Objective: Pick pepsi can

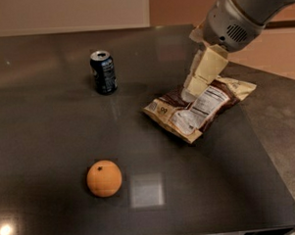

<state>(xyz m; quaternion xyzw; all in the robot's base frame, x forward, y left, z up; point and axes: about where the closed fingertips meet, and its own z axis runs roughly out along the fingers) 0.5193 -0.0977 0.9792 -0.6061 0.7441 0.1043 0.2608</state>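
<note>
Judging the approach, I see the pepsi can (pixel 104 72) standing upright at the far left of the table (pixel 50 143), well apart to the left of the gripper (pixel 190 90), which hangs over the snack bag (pixel 206 112); it is spread wide open.

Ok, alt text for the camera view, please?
The pincer hangs over a snack bag on the right of the dark table, apart from the upright pepsi can at back left. An orange sits near the front.
</note>
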